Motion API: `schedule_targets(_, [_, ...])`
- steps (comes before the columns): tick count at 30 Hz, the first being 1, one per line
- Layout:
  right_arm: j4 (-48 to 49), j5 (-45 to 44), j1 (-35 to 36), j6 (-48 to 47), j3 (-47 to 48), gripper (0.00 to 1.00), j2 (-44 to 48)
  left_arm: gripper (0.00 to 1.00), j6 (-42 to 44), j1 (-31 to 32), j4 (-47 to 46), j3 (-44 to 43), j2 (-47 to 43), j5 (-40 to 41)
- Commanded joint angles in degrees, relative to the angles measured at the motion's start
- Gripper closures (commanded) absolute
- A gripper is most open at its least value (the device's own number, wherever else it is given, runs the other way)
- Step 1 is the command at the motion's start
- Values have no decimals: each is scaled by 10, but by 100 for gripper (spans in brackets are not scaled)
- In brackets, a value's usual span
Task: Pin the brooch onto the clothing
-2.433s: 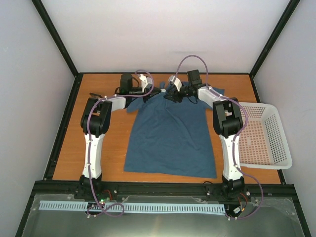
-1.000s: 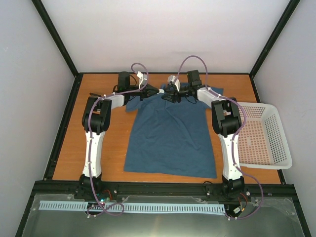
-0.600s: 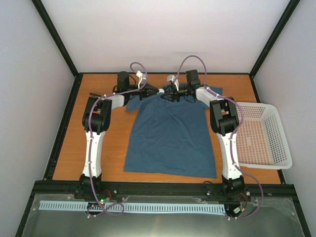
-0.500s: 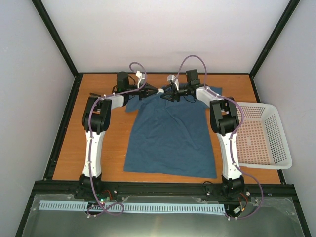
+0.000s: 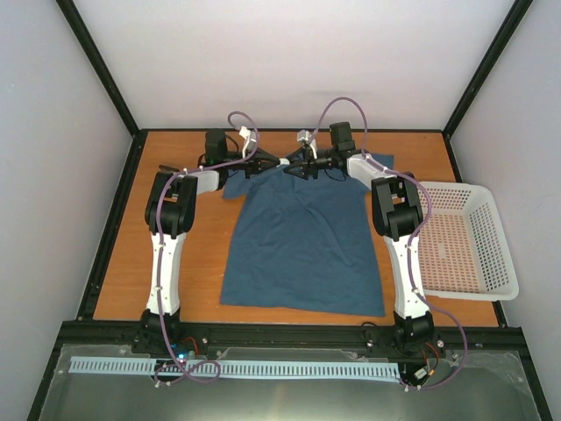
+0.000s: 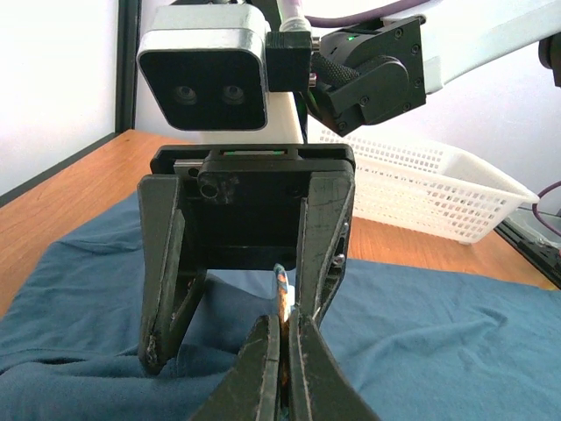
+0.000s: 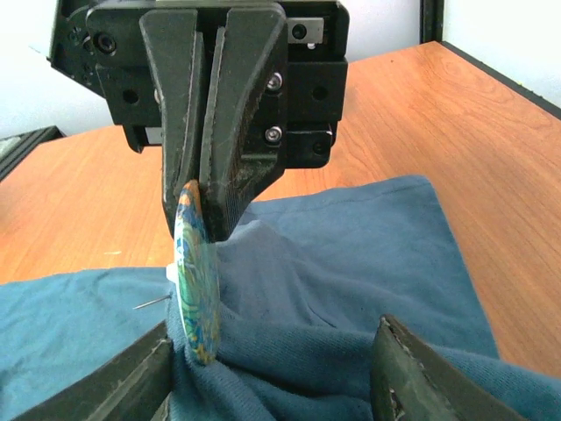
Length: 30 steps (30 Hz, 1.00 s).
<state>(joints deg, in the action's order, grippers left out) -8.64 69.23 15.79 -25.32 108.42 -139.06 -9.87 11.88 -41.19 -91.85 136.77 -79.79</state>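
From above: left hand [image 5: 277,162] and right hand [image 5: 302,167] tip to tip over far edge of T-shirt [image 5: 302,246]; from left wrist: left hand clenched on brooch [image 6: 280,294], held edge-on; from right wrist: right hand released, straddling raised fold [image 7: 280,351] under brooch; better to drive pin [image 7: 151,303] slowly through fold only.

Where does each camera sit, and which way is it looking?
Top camera: high up behind the arms, looking down at the table, shirt and basket; both arms show whole.
Left wrist camera: on the left hand, facing the right hand; its own shut fingers pinch the brooch.
Right wrist camera: on the right hand, facing back at the left hand; its own open fingers show at the bottom.
Shared: both wrist cameras see the brooch and shirt, from opposite sides.
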Motion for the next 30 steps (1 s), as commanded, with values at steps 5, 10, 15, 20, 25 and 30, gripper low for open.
schedule_targets(5, [29,13,1,38,32,51,-19,99,-26,3,-64,18,-2,-33])
schedule_targets(10, [14,10,2,62,58,53,-33,99,-13,11,-73,29,-9,-29])
schedule_targets(15, [-7,3,1,93,100,55,-57,99,40,17,-37,40,-26,-15])
schedule_targets(20, [-54,2,-2,118,161,56,-86,99,165,36,71,41,-51,11])
schedule_targets(25, [-13,26,-10,195,178,52,-88,99,204,44,105,39,-55,24])
schedule_targets(30, [5,53,-13,230,181,47,-86,99,219,48,120,40,-56,32])
